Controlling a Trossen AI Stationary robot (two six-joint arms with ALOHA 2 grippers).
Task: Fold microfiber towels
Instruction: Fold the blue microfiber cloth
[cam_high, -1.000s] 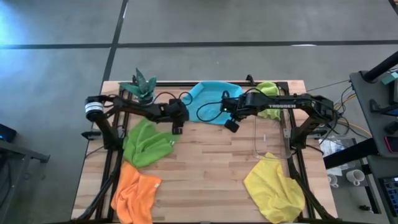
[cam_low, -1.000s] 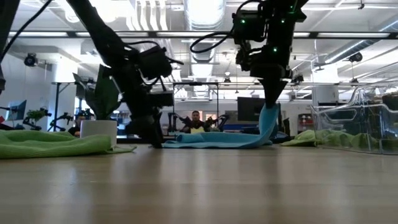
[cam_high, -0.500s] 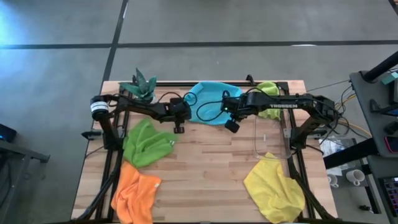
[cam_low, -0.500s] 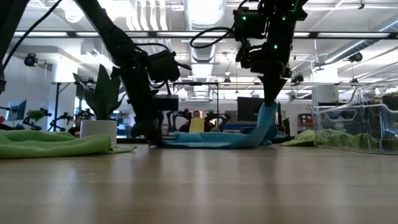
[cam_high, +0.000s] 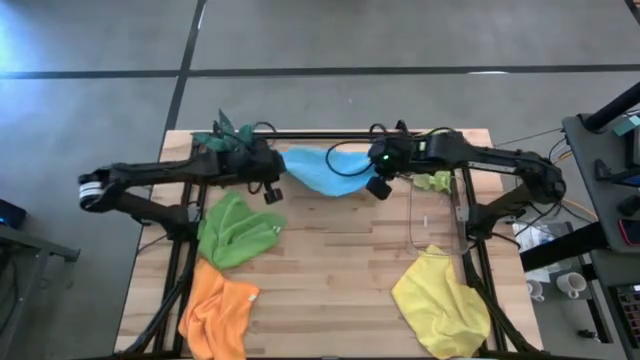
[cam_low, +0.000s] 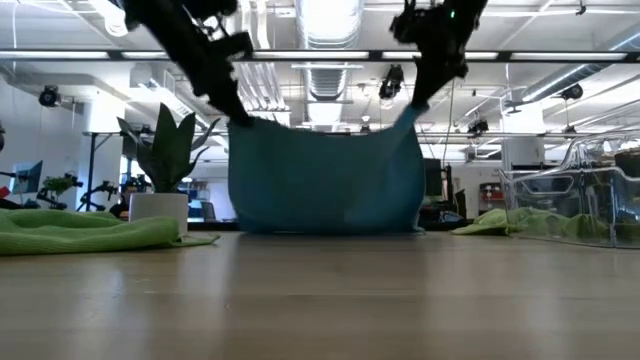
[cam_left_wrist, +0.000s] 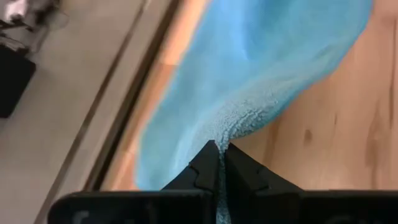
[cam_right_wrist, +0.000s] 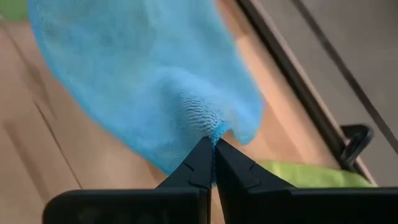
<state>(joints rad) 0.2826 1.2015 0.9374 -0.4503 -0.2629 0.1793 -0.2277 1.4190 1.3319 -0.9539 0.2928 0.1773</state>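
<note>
A: What has been changed?
B: The blue towel (cam_low: 325, 175) has been lifted off the table (cam_high: 340, 260), pinched by the left gripper (cam_left_wrist: 219, 152) and right gripper (cam_right_wrist: 211, 144) (both clamped on corners)
A: So a fold can be started

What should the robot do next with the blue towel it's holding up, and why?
Probably carry it forward and lay it flat on bare table. Both claws, left and right, are shut on upper corners of the blue towel, which hangs spread between them, its lower edge about at the tabletop.
</note>
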